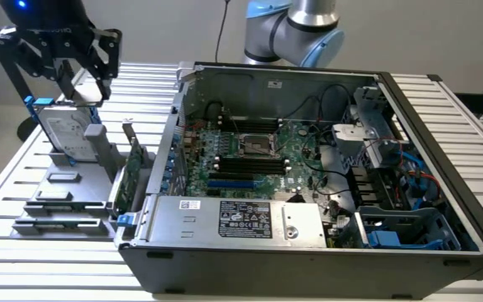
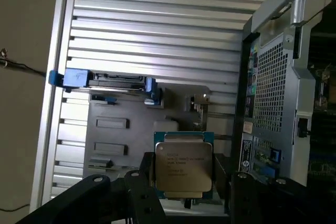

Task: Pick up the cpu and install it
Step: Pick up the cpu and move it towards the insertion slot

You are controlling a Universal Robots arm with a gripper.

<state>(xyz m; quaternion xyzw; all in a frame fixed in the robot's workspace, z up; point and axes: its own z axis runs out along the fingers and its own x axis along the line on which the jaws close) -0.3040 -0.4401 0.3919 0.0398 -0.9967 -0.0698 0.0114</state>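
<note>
Over the bench [image 1: 40, 277], the arm's gripper [image 1: 86, 82] hangs outside the open computer case [image 1: 309, 270], off the case's side wall on the exterior view's left and higher than its rim. I see its black fingers [image 2: 144, 187] clenched on the cpu [image 2: 184, 167], one on each of two opposite edges. The chip's silver-grey lid with printed lettering faces the wrist camera, with a thin green rim around it. In the exterior view the cpu [image 1: 90, 91] appears as a pale plate between the fingers, clear of everything below it.

Beneath the gripper, also outside the case on that side, a hard drive [image 1: 61, 135] with blue brackets stands upright in a grey fixture [image 1: 65, 207]. A green expansion card [image 1: 128, 176] stands in the same fixture, just beside the case wall.

Inside the case the motherboard [image 1: 250, 163] lies flat, with the processor socket [image 1: 254, 146] near its middle. A silver power supply [image 1: 233, 220] with a black label sits along the case's near wall.
</note>
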